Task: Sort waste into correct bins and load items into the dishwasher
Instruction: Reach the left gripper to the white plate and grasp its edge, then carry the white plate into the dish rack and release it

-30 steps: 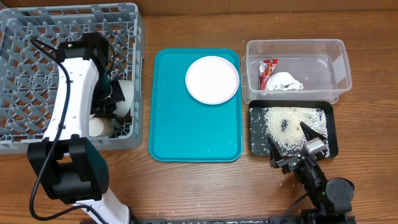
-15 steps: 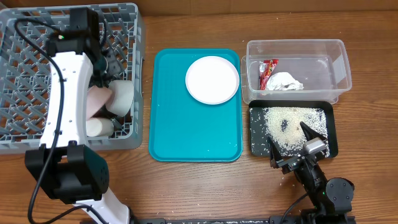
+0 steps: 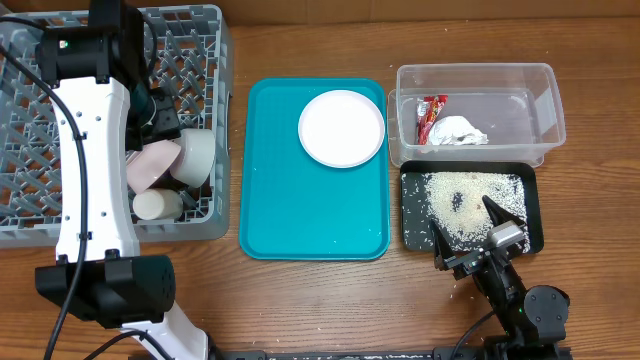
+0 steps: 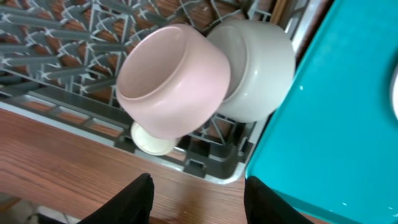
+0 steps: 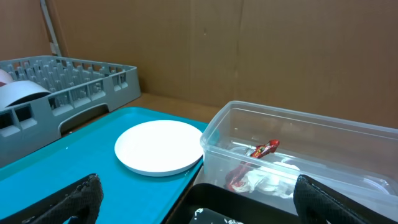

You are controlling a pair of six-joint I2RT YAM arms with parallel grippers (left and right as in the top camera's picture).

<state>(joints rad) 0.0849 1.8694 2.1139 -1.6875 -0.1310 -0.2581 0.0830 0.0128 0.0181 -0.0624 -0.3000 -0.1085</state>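
Overhead, we saw the plate (image 3: 341, 127) lying flat on the teal tray (image 3: 300, 220), the one dish not yet in the rack (image 3: 190, 232). In the rack's corner nearest that tray the pink bowl (image 4: 171, 90) lay tipped on its side against the pale bowl (image 4: 261, 68), the cup (image 4: 151, 140) just beside it. The left pincer (image 4: 202, 199) hung above them, spread and empty. The right pincer (image 5: 199, 205) was likewise spread and empty, by the black tray (image 3: 533, 215) of rice (image 3: 460, 195). The wrapper (image 3: 430, 112) and paper wad (image 3: 458, 132) sat in the tub (image 3: 545, 100).

We judged the flat plate might skid on the slick teal tray when pinched at its rim. The leaning pink bowl might roll if the rack were knocked. The rice lay loose inside the black tray, and a plain brown wall (image 5: 249, 50) stood behind
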